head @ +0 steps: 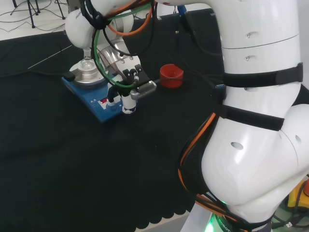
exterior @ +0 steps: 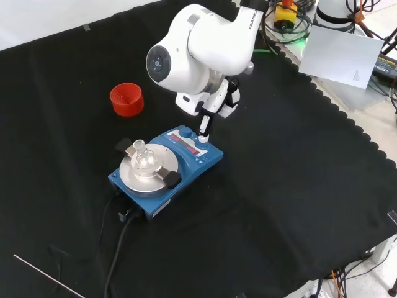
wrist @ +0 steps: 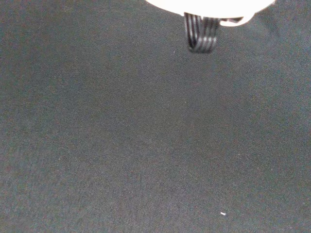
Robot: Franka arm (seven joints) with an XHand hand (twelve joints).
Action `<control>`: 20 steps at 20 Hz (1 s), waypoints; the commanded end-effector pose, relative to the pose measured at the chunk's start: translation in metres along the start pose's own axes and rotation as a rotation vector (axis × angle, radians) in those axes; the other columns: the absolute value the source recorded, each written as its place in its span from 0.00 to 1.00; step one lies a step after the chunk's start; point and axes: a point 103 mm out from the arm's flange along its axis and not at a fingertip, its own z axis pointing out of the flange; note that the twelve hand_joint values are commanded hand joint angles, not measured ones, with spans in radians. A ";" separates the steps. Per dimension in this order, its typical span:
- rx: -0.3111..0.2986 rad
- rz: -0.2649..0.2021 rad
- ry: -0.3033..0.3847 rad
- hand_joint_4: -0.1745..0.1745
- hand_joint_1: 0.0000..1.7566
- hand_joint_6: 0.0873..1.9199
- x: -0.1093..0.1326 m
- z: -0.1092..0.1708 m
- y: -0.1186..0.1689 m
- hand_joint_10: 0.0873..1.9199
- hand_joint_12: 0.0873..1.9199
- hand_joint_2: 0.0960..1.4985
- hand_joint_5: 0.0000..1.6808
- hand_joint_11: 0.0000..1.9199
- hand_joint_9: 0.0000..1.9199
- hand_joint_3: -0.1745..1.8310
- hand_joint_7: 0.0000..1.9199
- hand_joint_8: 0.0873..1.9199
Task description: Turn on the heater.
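Arm links: big white links (head: 256,121) sit nearest the head camera, at about 3 o'clock in that view, and carry the hand out over the bench
Cloth: black cloth (exterior: 298,186) covers the whole bench
Heater: blue heater (exterior: 166,167) sits near the middle of the front view, control panel facing 1 o'clock, round metal plate on top with a small glass flask (exterior: 141,153) on it
Red ring: red ribbed ring (exterior: 127,99) stands apart, at about 11 o'clock from the heater in the front view
Hand: hand (head: 126,79) hangs over the panel end, one finger (exterior: 203,126) straight and pointing down at the controls, the rest tucked back, gripping nothing
Progress: approach looks done; fingertip is at or just above the panel, contact cannot be told
Left: pressing the switch, and no clear sign the heater is on yet
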 end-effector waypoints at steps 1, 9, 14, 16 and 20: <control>-0.005 0.001 0.002 0.41 0.85 0.09 -0.002 0.003 0.002 0.77 0.77 0.41 0.19 0.99 1.00 0.64 0.97 0.85; -0.018 -0.007 0.005 0.41 0.85 0.09 -0.004 0.003 0.000 0.77 0.77 0.41 0.20 0.99 1.00 0.64 0.97 0.85; -0.065 -0.015 0.017 0.40 0.85 0.09 -0.006 -0.021 -0.019 0.77 0.77 0.41 0.20 0.98 1.00 0.63 0.97 0.85; -0.088 -0.009 0.017 0.40 0.85 0.09 -0.007 -0.031 -0.027 0.77 0.77 0.42 0.21 0.98 1.00 0.63 0.97 0.85; -0.108 -0.004 0.021 0.40 0.85 0.09 -0.008 -0.038 -0.034 0.76 0.77 0.42 0.21 0.98 1.00 0.63 0.97 0.85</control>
